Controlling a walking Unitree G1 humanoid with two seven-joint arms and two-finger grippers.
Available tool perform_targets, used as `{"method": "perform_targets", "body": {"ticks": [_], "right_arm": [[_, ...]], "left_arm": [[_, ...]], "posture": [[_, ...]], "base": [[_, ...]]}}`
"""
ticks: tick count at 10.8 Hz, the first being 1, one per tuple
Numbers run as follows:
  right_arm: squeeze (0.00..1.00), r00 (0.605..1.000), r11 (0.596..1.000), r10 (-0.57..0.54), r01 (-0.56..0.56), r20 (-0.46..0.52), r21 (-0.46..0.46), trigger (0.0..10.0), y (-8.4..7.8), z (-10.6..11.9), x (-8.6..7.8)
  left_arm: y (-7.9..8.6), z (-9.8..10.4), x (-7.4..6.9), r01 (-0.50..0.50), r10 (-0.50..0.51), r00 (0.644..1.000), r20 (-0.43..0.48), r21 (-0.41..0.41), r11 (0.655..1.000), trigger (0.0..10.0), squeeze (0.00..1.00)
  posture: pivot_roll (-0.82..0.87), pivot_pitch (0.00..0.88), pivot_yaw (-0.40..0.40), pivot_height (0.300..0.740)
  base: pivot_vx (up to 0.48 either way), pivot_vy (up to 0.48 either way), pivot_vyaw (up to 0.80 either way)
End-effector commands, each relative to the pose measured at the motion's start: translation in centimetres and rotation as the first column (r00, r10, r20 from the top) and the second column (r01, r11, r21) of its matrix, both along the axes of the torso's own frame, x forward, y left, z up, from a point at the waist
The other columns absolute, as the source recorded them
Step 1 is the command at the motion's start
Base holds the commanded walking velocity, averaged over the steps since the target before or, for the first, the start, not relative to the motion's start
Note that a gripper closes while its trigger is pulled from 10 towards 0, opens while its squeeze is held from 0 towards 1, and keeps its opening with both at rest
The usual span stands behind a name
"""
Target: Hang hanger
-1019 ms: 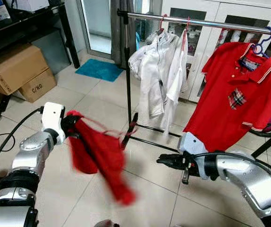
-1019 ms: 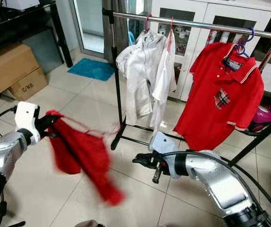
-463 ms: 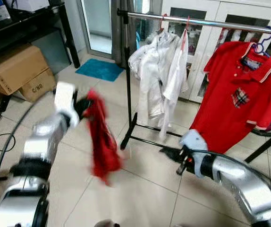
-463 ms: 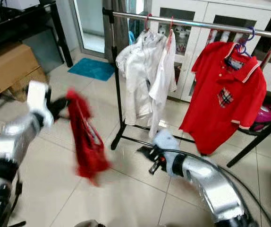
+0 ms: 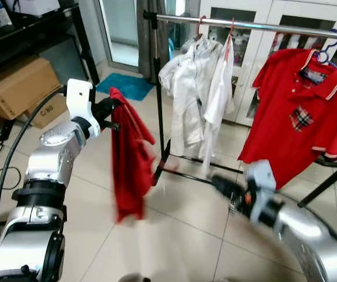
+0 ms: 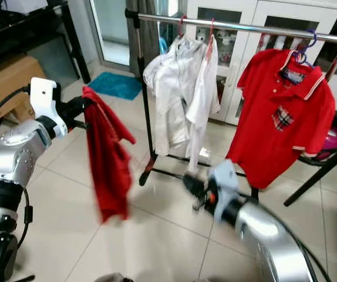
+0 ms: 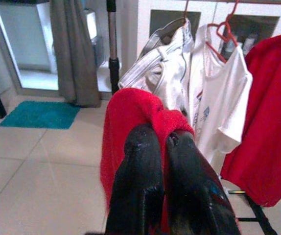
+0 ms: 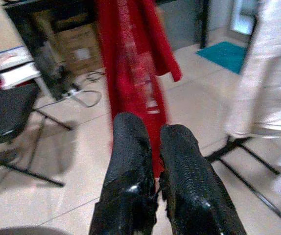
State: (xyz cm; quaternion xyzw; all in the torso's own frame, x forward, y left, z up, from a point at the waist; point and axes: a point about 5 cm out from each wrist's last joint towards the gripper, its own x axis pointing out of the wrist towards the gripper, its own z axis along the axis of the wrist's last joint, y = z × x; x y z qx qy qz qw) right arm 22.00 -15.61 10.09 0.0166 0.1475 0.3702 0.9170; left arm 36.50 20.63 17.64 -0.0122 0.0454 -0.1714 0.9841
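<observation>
— So, how many garments?
— 3 on the rack (image 5: pixel 256 26): 1 white shirt, 1 pair of white trousers and 1 red polo (image 5: pixel 300 114). 1 more, a red cloth (image 5: pixel 130 155), hangs limp off the rack, left of it.
— Who holds it?
— Left gripper (image 5: pixel 111 111), jaws clenched on its top.
— And the right gripper (image 5: pixel 224 187)?
— Low by the rack's foot, jaws closed, empty.

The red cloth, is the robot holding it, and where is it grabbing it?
Yes. The left tool pinches the red garment at its top edge, so it hangs down. The right tool holds nothing.
</observation>
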Motion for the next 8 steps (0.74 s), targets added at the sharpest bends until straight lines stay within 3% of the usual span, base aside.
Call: {"method": "perform_targets", "body": {"ticks": [1,3,6,8], "right_arm": [[1.00,0.999,0.999,0.036,-0.036,0.025,0.012,10.0,0.5,0.5,-0.2],[1.00,0.996,0.989,-0.058,0.067,0.070,-0.134,10.0,0.8,-0.6,2.8],[1.00,0.994,0.985,-0.081,0.092,0.074,-0.149,10.0,0.8,-0.3,4.3],[1.00,0.995,0.987,-0.054,0.066,0.079,-0.150,10.0,0.9,-0.3,4.6]], "left_arm": [[-0.4,2.1,0.4,0.007,-0.007,0.998,0.060,-0.001,1.000,0.0,0.00],[-1.9,2.4,0.8,0.065,-0.067,0.996,0.052,0.026,0.998,0.0,0.00],[-2.0,3.6,1.5,0.049,-0.051,0.998,0.022,0.097,0.994,0.0,0.00],[-2.4,4.0,1.7,0.072,-0.074,0.997,0.019,0.094,0.993,0.0,0.00]], "posture": [[-0.05,0.000,0.088,0.740],[-0.05,0.000,0.096,0.740],[-0.04,0.000,0.083,0.740],[-0.04,0.000,0.080,0.740]], "base": [[0.000,0.000,0.00],[0.000,0.000,0.00],[0.000,0.000,0.00],[0.000,0.000,0.00]]}}
